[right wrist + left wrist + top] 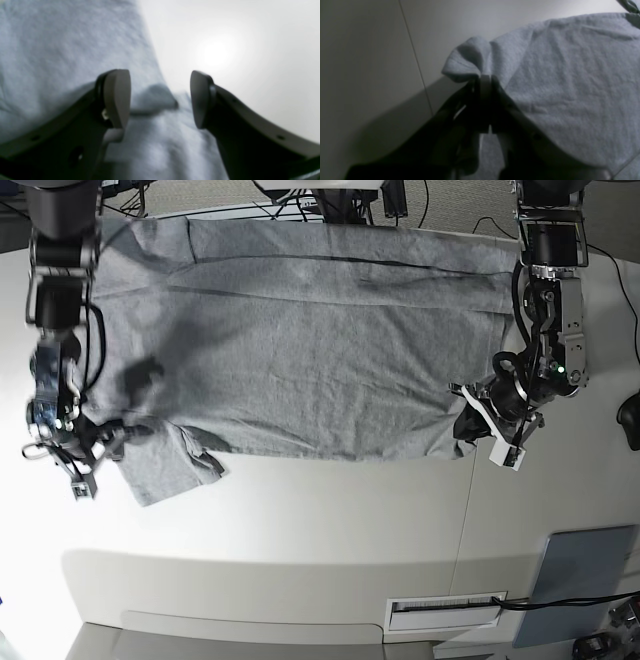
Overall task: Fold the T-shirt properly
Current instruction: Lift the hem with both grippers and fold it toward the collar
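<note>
Lies spread flat across the white table (330, 520), plain side up as far as can be seen: the T-shirt (300, 360), heather grey, body folded into a broad band running between the two arms, one short sleeve (170, 465) splayed out past the near edge of the T-shirt. Judged a mid-task state: one lengthwise fold laid down, sleeve not yet tucked in.

At the T-shirt's corner opposite the sleeve end: left gripper (485, 80), jaws together and clamped on a bunched fold of the T-shirt hem (467, 60). Cloth puckers up above the jaws in the left wrist view; grip judged to anchor that corner so the fabric stays taut and does not drag.

At the sleeve end of the T-shirt: right gripper (160, 98), pads (117, 97) standing well apart, nothing held. A small ridge of grey cloth (152, 98) sits between the pads, the T-shirt lying beneath; not gripped. Judged a release position, with the corner laid down on the T-shirt.

Beyond the T-shirt, near the table's front corner: a grey pad (580, 585), apart from the work.
</note>
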Controlling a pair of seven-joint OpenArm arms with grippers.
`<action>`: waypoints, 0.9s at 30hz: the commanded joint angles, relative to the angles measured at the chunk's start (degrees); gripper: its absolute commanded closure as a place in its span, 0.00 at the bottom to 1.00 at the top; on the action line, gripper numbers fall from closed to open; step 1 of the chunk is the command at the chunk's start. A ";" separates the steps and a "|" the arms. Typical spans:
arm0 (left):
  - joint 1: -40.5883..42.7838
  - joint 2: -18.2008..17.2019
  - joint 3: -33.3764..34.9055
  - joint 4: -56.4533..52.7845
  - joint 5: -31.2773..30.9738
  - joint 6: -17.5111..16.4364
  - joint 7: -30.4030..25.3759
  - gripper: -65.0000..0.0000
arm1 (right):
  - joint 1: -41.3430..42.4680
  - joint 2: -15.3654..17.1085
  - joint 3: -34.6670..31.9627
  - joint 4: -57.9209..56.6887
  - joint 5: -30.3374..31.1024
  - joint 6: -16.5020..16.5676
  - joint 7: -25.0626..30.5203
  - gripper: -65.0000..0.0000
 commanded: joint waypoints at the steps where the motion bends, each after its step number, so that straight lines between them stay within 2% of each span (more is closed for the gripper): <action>1: -1.05 -0.63 -0.28 1.03 -0.70 -0.20 -1.31 1.00 | 3.41 0.09 0.26 -1.49 0.44 0.11 0.07 0.44; 5: -1.05 -0.66 -0.28 1.03 -0.44 -0.20 -1.29 1.00 | 9.42 -2.69 0.26 -9.35 0.28 0.28 -3.19 0.44; 10: -1.05 -0.66 -0.28 1.03 -0.48 -0.20 -1.29 1.00 | 13.18 -4.39 0.26 -16.26 -2.69 -0.31 -3.15 0.44; 17: -1.05 -0.66 -0.28 1.03 -0.50 -0.20 -1.29 1.00 | 13.60 -4.42 0.26 -17.31 -6.69 -4.20 -4.33 0.44; 20: -1.05 -0.66 -0.28 1.03 -0.50 -0.20 -1.31 1.00 | 13.60 -4.42 0.26 -17.31 -6.67 -4.31 -6.40 0.44; 26: -1.05 -0.66 -0.28 1.03 -0.55 -0.20 -1.40 1.00 | 13.60 -4.79 0.26 -17.31 -6.60 -4.26 -6.60 0.44; 27: -1.05 -0.66 -0.28 1.03 -0.52 -0.20 -1.51 1.00 | 13.60 -5.07 0.26 -17.31 -6.67 -4.24 -6.60 0.47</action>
